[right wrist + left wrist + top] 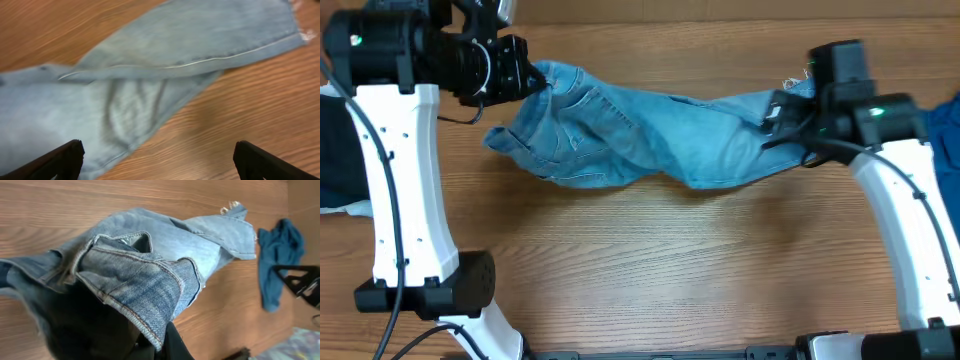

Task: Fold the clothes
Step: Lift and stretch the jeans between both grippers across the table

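Light-blue jeans (pixel 650 140) stretch over the wooden table (pixel 650 270), waist end held up at the left and frayed hem (pixel 798 82) at the right. My left gripper (pixel 530 80) is shut on the waistband; in the left wrist view the doubled, stitched denim (pixel 150 290) is pinched between the dark fingers (pixel 175 347). My right gripper (pixel 782 115) hovers over the leg end. The right wrist view shows it open (pixel 159 152), fingertips wide apart, with the leg (pixel 150 65) and bare wood under it and nothing held.
A brighter blue garment (pixel 942 130) lies at the table's right edge, also seen as a crumpled blue cloth (pixel 280 265) in the left wrist view. A dark navy piece (pixel 335 150) lies at the far left. The white arm links (pixel 405 200) rise at both sides.
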`<state>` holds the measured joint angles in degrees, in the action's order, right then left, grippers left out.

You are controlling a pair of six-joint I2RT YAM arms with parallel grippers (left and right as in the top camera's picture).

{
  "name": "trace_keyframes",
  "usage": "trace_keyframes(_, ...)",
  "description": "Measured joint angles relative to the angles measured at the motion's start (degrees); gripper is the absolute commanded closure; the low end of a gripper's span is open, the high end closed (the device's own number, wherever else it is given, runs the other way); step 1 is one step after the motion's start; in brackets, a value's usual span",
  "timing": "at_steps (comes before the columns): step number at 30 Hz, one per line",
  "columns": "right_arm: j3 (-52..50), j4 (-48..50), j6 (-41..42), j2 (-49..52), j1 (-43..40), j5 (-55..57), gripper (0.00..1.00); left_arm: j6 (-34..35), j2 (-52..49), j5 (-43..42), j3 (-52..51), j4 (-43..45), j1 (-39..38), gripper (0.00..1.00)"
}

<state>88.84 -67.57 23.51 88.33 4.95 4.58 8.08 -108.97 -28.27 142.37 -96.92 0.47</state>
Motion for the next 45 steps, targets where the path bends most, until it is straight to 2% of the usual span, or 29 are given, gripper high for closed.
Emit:
trace_keyframes(7,-2.21,1.25,-2.97,8.28,-7.93,-6.25,0.02,-0.2,1.44,3.72,-0.02,1.44,0.79,0.96)
trace_keyframes(13,-8.81,8.02,-3.5,19.12,-8.98,-9.68,0.18,-0.22,2.14,4.48,-0.02,1.9,4.98,0.96)
trace_keyframes(14,-9.44,10.1,-3.17,19.8,-9.01,-9.97,0.22,-0.22,2.16,4.55,-0.02,1.77,5.38,0.96)
trace_keyframes(15,-9.88,12.46,-3.02,20.63,-9.01,-10.27,0.33,-0.22,2.19,4.59,-0.02,1.77,5.7,0.96)
trace_keyframes(17,-10.49,16.48,-2.54,21.4,-9.03,-10.6,0.42,-0.22,2.25,4.61,-0.02,1.77,6.25,0.96)
trace_keyframes(19,-11.06,21.42,-2.38,22.53,-9.05,-10.8,0.56,-0.22,2.38,4.66,-0.02,1.77,6.78,0.96)
trace_keyframes(23,-11.76,29.68,-2.25,26.36,-9.05,-10.82,0.74,-0.22,2.8,4.76,-0.02,1.77,7.52,0.96)
trace_keyframes(27,-12.07,41.24,-2.56,28.3,-9.42,-6.78,0.75,-0.39,3.06,4.79,-0.02,0.63,7.54,0.96)
trace_keyframes(31,-7.74,42.62,-2.86,28.33,-12.66,-6.84,0.74,-0.42,3.13,4.79,-0.02,-0.13,7.56,0.96)
trace_keyframes(33,-3.37,40.63,-3.26,28.33,-15.56,-7.58,0.74,-0.42,3.13,4.79,-0.02,-0.13,7.56,0.96)
trace_keyframes(35,-0.11,36.52,-3.63,28.33,-18.08,-9.01,0.68,-0.42,3.13,4.79,-0.02,-0.11,7.56,0.96)
trace_keyframes(37,1.75,29.33,-3.85,28.3,-20.55,-13.29,0.62,-0.42,3.13,4.81,-0.02,-0.13,7.56,0.96)
trace_keyframes(39,1.68,21.75,-4.02,28.33,-21.46,-17.75,0.62,-0.42,3.13,4.81,-0.02,-0.13,7.56,0.96)
trace_keyframes(41,1.33,16.83,-4.17,28.33,-20.5,-20.5,0.53,-0.44,3.13,4.81,-0.02,-0.11,7.56,0.96)
trace_keyframes(43,0.87,13.46,-4.68,28.33,-17.62,-22.34,0.29,-0.44,3.13,4.81,-0.02,-0.13,7.56,0.96)
trace_keyframes(44,0.55,12.85,-4.7,28.33,-15.85,-22.84,0.23,-0.5,3.13,4.83,-0.02,-0.11,7.56,0.96)
trace_keyframes(45,0.15,12.61,-4.9,28.33,-14.14,-23.32,0.23,-0.57,3.13,4.81,-0.02,-0.13,7.56,0.96)
